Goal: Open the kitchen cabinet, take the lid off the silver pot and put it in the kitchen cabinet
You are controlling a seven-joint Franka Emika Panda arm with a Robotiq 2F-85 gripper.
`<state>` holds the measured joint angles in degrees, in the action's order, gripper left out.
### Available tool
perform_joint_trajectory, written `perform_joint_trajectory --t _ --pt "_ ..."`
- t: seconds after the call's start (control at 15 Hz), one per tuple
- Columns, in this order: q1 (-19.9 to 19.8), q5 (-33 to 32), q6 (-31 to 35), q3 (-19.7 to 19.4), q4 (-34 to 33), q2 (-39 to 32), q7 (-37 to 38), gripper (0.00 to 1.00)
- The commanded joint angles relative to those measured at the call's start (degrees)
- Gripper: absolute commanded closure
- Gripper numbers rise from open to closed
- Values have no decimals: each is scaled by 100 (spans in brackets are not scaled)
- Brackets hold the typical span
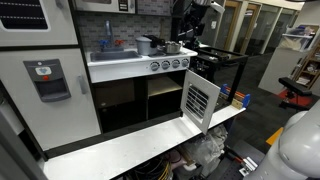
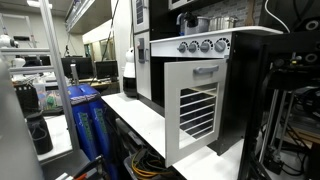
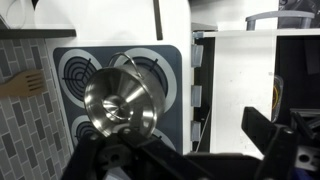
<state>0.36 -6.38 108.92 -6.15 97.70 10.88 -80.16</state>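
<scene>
The silver pot [image 1: 172,46] stands on the stovetop of the white toy kitchen. In the wrist view the pot [image 3: 148,72] sits over the burner rings, and the round silver lid [image 3: 117,105] appears to rest on it. My gripper [image 3: 185,140] is open and empty, with the pot beside its left finger; in an exterior view it hangs [image 1: 190,33] just above and beside the pot. The kitchen cabinet [image 1: 165,97] shows its dark interior, and its slatted white door [image 1: 200,100] is swung wide open, as also shows in an exterior view [image 2: 195,105].
A sink with a faucet [image 1: 104,46] and another grey vessel [image 1: 147,44] sit next to the stove. A doorless dark compartment [image 1: 115,105] and the grey fridge door [image 1: 48,80] lie beyond. The white table edge [image 1: 150,140] runs below the open door.
</scene>
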Motion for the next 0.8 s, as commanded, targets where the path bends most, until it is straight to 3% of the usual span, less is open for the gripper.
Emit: perform_joint_trajectory --t 0.0,0.47,0.73 --pt "-48 413 -421 -163 -771 -511 -999 0" --pt "-260 839 -491 -257 -1204 -1024 -3231 0" --pt "-402 950 -466 -203 -1534 -1375 -3961 0"
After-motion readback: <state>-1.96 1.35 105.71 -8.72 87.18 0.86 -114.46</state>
